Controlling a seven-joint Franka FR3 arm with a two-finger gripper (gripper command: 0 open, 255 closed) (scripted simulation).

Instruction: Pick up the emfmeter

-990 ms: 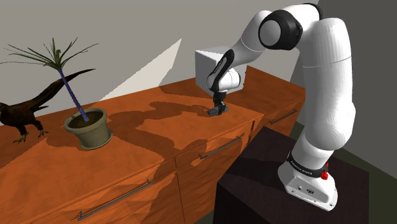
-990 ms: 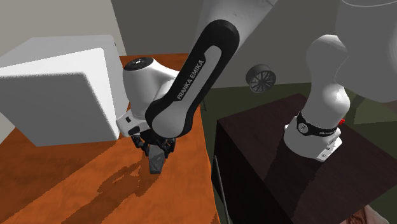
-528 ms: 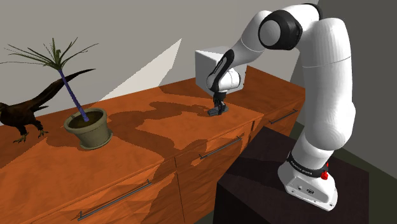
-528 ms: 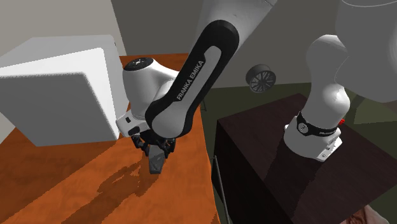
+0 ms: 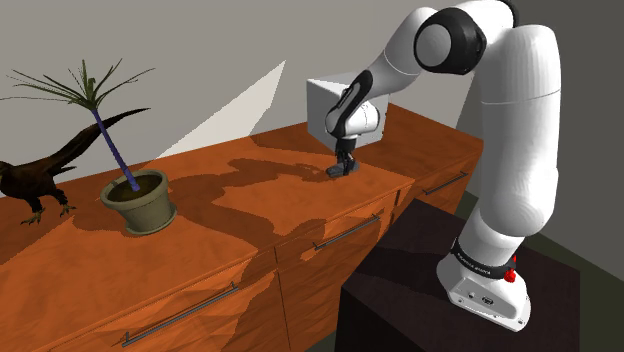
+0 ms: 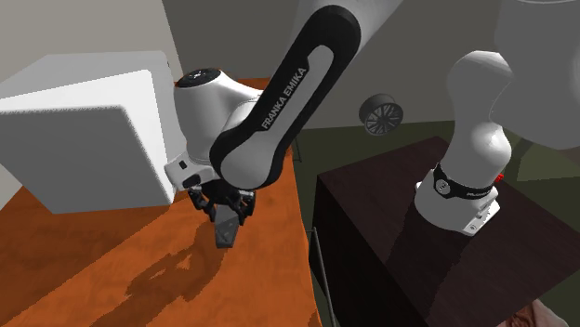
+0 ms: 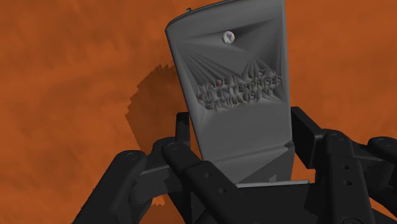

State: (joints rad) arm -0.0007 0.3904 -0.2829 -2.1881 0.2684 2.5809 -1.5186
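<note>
Emfmeter [image 7: 235, 95] had just risen off the desk [image 6: 93, 269], pinched in my tool [image 7: 238, 133], its shadow at seven o'clock in the second exterior view; I judged the pick nearly done.

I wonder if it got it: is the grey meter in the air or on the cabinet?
In the air: the gripper clasps the meter, its shadow lying apart on the cabinet.

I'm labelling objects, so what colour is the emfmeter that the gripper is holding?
The emfmeter is dark grey with faint lettering; the wrist view shows it best.
</note>
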